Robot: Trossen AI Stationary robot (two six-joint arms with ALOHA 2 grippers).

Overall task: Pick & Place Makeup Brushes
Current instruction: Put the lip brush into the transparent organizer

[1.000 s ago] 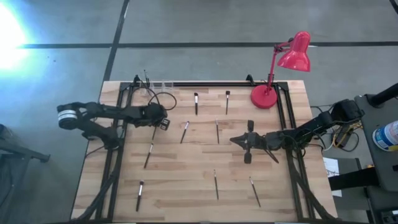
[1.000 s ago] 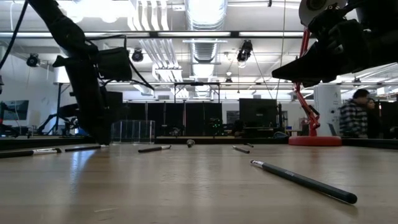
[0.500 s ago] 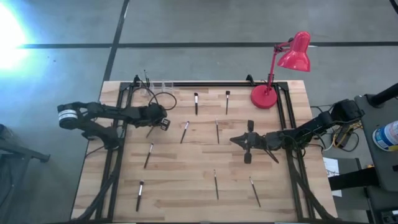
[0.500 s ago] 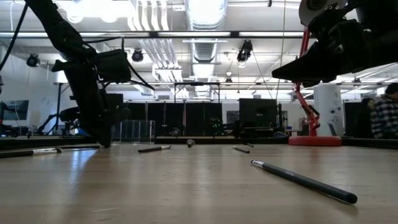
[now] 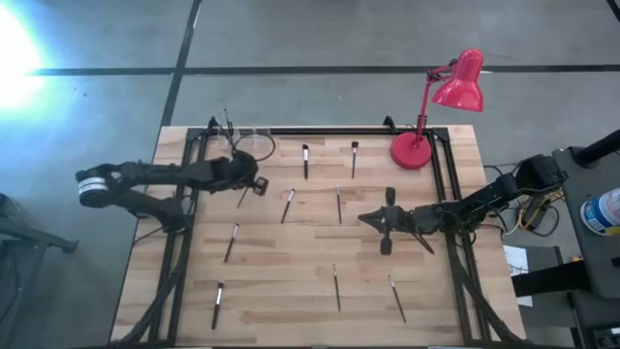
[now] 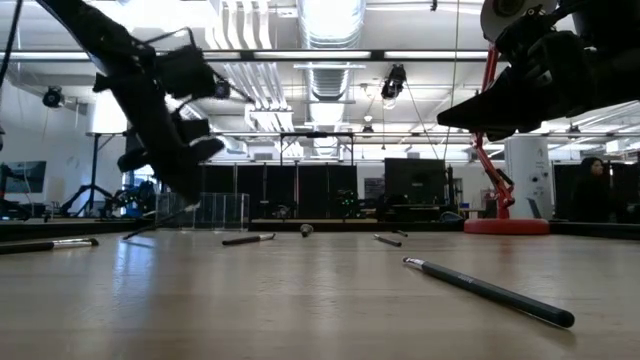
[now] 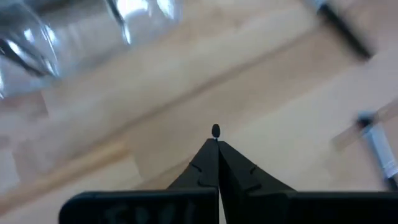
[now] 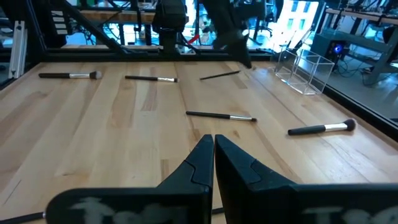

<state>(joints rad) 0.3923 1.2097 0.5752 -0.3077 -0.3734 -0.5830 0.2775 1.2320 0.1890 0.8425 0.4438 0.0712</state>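
Now, the high view: the left gripper has snapped closed on a makeup brush at ten o'clock of the table's centre. A second ago that brush lay flat beneath open fingers. The clear holder stands just beyond, at eleven o'clock, with a stick or two seemingly in it already. So the pick looks done and the place is next. The right gripper waits at three o'clock, closed and empty. Eight loose brushes are scattered across the board, and the red desk lamp sits at one o'clock, well clear of the route.

Low view: the left gripper has risen and tipped. The makeup brush hangs slanted from it, off the wood, in front of the clear holder.

Left wrist view: the fingers are pressed together, with only the brush's dark end poking out between the tips. The clear holder looms blurred ahead.

Right wrist view: the right gripper is closed on nothing. Across the table the lifted makeup brush tilts beside the clear holder. I judge the slant the main worry at the holder's rim.
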